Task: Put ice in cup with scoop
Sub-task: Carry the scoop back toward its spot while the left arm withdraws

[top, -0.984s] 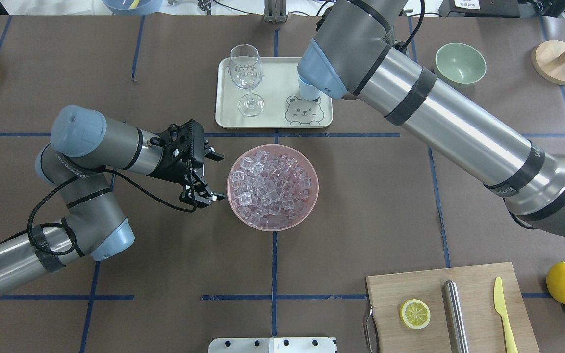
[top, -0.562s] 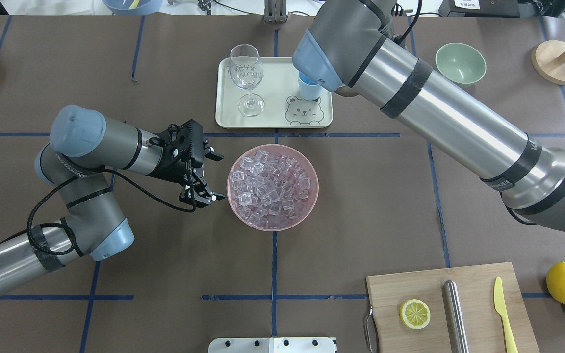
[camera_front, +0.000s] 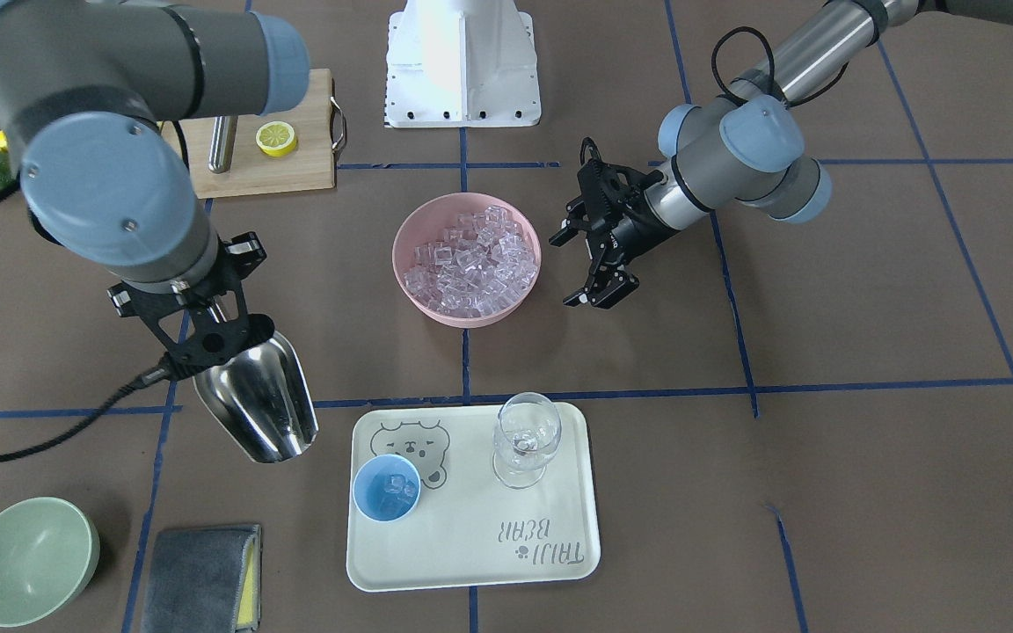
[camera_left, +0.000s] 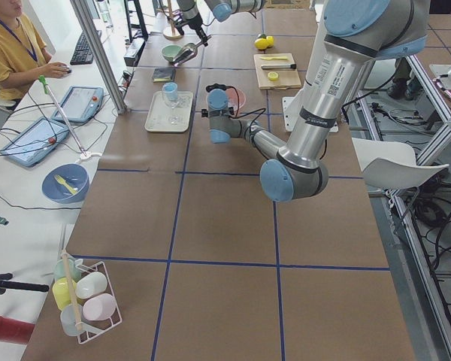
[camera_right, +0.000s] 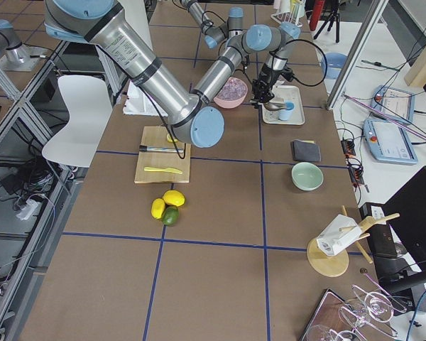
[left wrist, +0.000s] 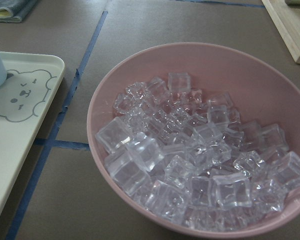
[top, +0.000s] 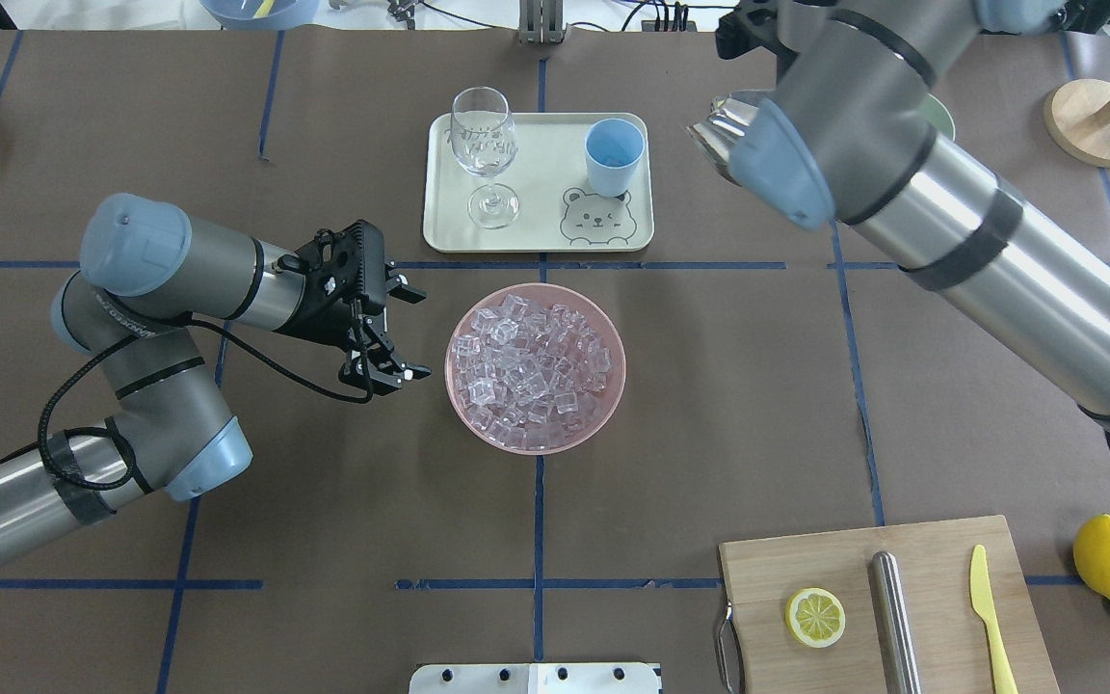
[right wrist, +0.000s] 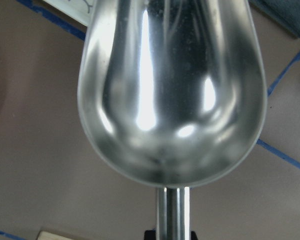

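Note:
The ice (camera_front: 467, 259) fills a pink bowl (top: 613, 333) at the table's middle and also shows in the left wrist view (left wrist: 190, 165). The light-blue cup (camera_front: 386, 489) stands on a cream tray (camera_front: 550, 554) with a few cubes inside; it also shows in the overhead view (top: 614, 154). My right gripper (camera_front: 212, 338) is shut on the handle of the steel scoop (camera_front: 260, 400), which hangs empty (right wrist: 172, 85) above the table beside the tray, apart from the cup. My left gripper (top: 420, 333) is open and empty beside the bowl.
A wine glass (camera_front: 526, 440) stands on the tray next to the cup. A pale green bowl (camera_front: 27, 558) and a grey cloth (camera_front: 199, 576) lie beyond the scoop. A cutting board (top: 931, 549) holds a lemon half, a steel cylinder and a yellow knife; lemons (top: 1109, 557) lie beside it.
My right arm has swung right, away from the cup, taking the scoop with it; the cup is now uncovered. My left gripper has drifted slightly left.

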Controlling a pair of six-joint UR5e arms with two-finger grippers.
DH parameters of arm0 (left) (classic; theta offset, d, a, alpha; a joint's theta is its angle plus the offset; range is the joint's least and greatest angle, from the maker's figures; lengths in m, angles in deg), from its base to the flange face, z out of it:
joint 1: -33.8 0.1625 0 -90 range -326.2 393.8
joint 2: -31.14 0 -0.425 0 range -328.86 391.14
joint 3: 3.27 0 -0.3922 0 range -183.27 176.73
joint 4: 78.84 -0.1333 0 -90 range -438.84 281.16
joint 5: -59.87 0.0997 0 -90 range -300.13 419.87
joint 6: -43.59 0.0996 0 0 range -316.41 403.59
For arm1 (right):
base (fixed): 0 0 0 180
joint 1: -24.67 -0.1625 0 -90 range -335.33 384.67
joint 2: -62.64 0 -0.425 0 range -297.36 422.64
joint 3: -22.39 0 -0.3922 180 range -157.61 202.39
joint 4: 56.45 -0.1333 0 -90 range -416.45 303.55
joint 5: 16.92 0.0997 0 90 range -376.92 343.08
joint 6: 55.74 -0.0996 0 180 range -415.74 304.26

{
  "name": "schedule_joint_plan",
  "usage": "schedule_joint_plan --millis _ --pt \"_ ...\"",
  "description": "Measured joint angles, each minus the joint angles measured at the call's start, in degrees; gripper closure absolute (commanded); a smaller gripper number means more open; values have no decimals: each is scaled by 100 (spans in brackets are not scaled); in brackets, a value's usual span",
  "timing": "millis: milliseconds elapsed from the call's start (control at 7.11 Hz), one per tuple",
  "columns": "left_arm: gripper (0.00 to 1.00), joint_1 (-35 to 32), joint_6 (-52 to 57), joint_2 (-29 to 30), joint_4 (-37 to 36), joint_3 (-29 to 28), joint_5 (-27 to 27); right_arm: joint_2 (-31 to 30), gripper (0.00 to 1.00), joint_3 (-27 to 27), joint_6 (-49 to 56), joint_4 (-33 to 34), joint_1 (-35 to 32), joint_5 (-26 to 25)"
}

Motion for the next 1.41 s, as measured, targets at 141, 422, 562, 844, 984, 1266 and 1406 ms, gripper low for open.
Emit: schedule_joint_plan --millis 141,422,562,844,984,1266,1406 --pt "0 -46 1 -147 -6 109 -1 -699 100 796 -652 -194 -43 96" --pt "0 -196 2 -382 -14 249 -105 -2032 100 2151 -1760 -481 -67 115" --pt "0 -300 2 -507 -17 273 -206 -2562 100 2472 -2181 -780 -65 84" --pt "0 -543 2 -804 -63 335 -275 -3636 100 2611 -2668 -2042 -31 -14" --pt "0 -727 10 -985 -207 398 -281 -4093 100 2568 -3018 -2786 78 -142" --pt "0 -1212 58 -1470 -439 598 -243 -4631 100 2318 -3645 -3953 427 -344" --pt "0 -1449 70 -1738 -464 671 -198 -4751 100 2153 -3749 -4272 539 -369"
